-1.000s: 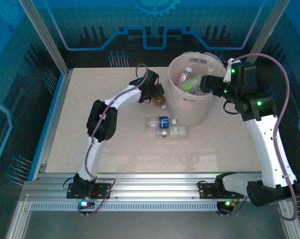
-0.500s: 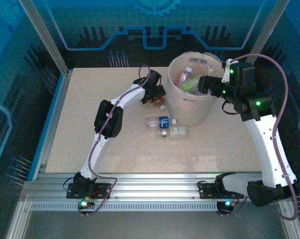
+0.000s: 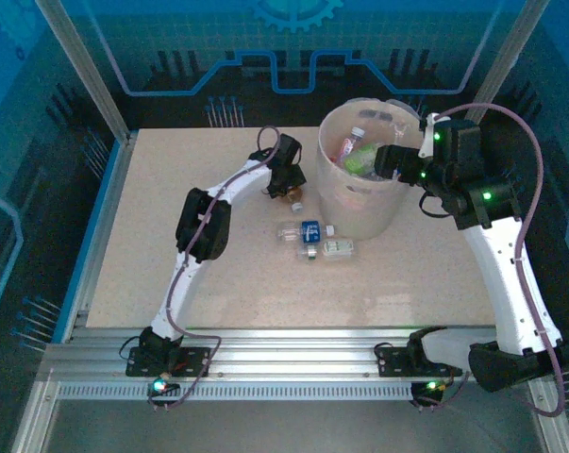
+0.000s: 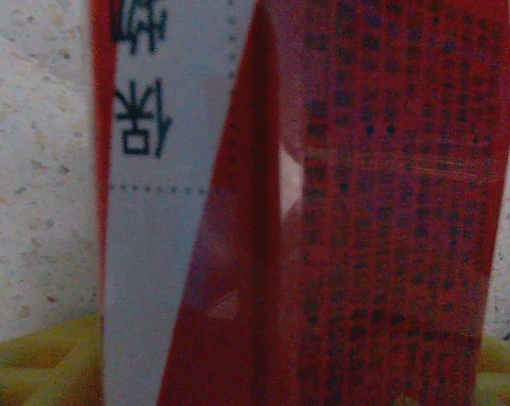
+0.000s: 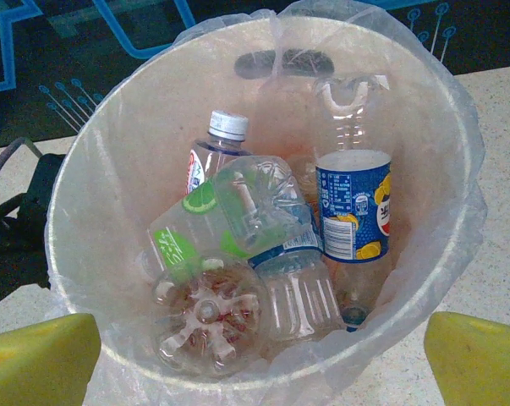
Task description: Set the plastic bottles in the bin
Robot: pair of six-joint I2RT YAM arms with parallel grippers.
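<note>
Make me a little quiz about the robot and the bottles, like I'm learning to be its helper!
1. True or false: the bin is empty.
2. What colour is the label on the bottle at the left tool? A green, B red, C blue.
3. Fill in: the right tool hangs over the bin and is ___ (open or shut).

Key: 1 false, several bottles lie inside it. 2 B. 3 open.
</note>
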